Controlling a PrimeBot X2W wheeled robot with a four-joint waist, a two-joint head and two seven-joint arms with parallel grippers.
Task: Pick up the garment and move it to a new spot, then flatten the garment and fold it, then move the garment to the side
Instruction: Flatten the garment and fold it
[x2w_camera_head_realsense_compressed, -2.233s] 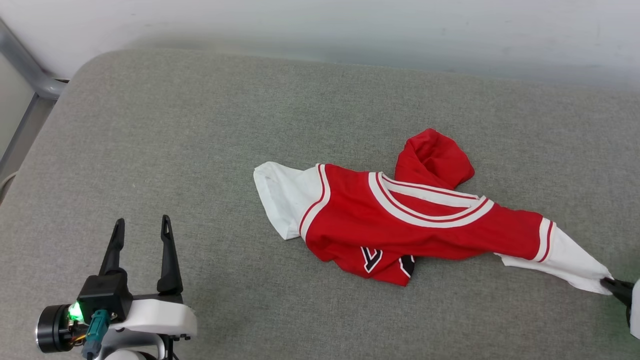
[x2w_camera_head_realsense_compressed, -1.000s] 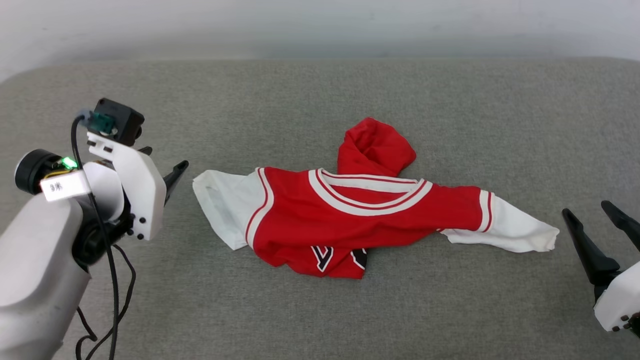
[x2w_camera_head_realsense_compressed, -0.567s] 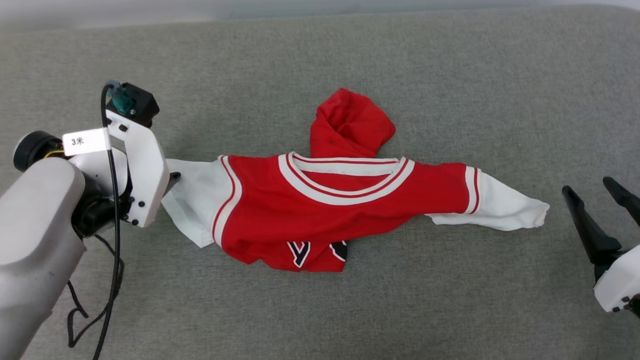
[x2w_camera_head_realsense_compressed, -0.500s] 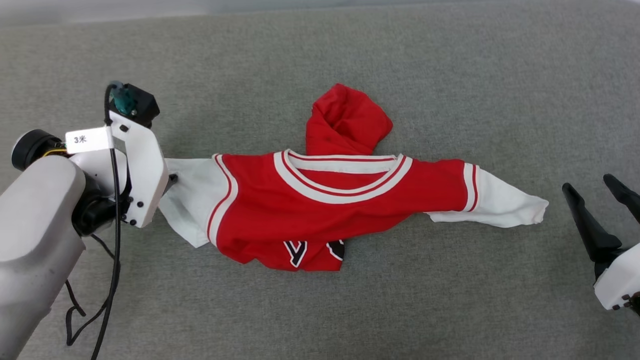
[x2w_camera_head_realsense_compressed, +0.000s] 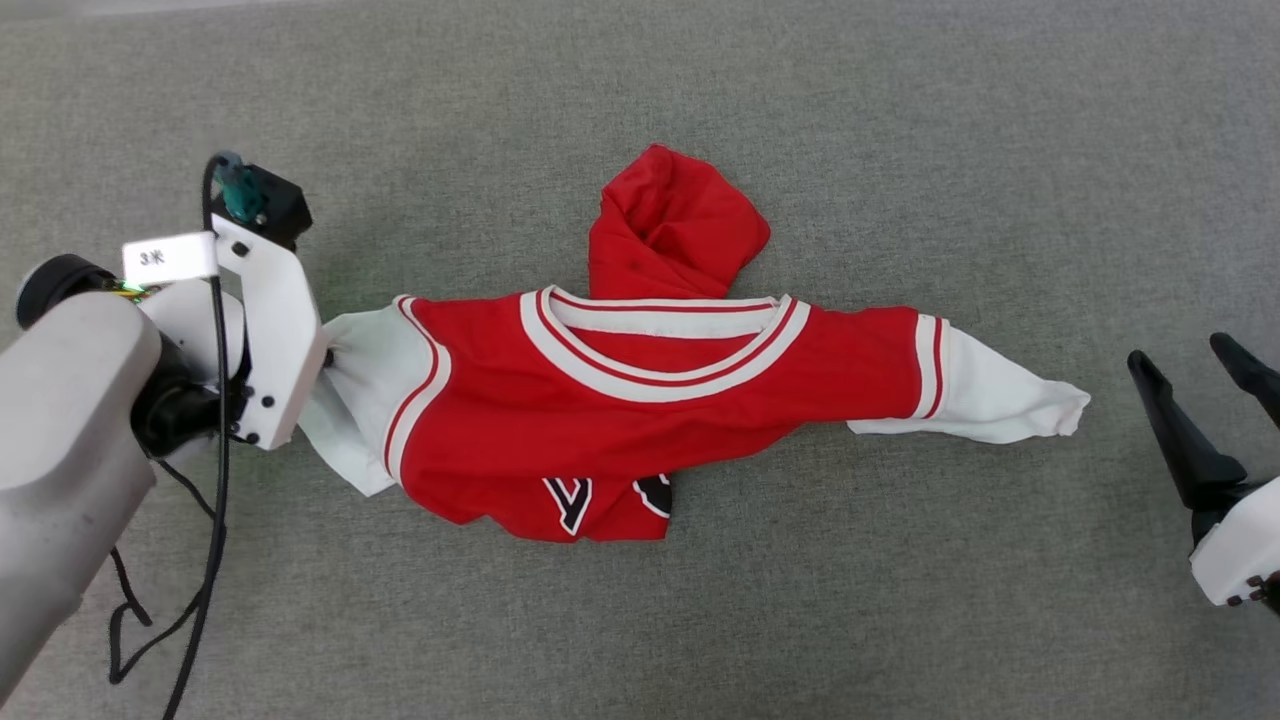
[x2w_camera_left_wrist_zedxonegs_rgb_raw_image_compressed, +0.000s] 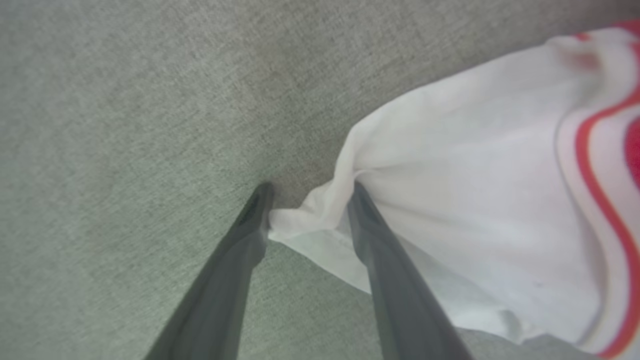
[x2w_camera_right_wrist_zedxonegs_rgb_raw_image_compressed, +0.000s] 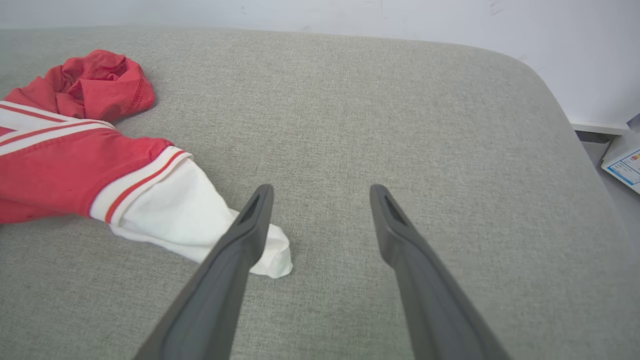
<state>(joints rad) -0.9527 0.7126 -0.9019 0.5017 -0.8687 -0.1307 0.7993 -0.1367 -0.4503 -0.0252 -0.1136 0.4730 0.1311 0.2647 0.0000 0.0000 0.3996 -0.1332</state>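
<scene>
Shirt (x2w_camera_head_realsense_compressed: 640, 400) was found laid crumpled across the middle of the grey cushion (x2w_camera_head_realsense_compressed: 900, 600), collar up, sleeves spread left and right, a red bunch pushed up on the far side. Left gripper (x2w_camera_left_wrist_zedxonegs_rgb_raw_image_compressed: 311, 192) was set at the left sleeve (x2w_camera_head_realsense_compressed: 355, 400): fingers parted by a moderate gap, cuff edge taken between them, not pinched flat. Right gripper (x2w_camera_head_realsense_compressed: 1183, 353) was held wide apart, nothing gripped, near the right sleeve tip (x2w_camera_head_realsense_compressed: 1065, 415) but apart from it.
</scene>
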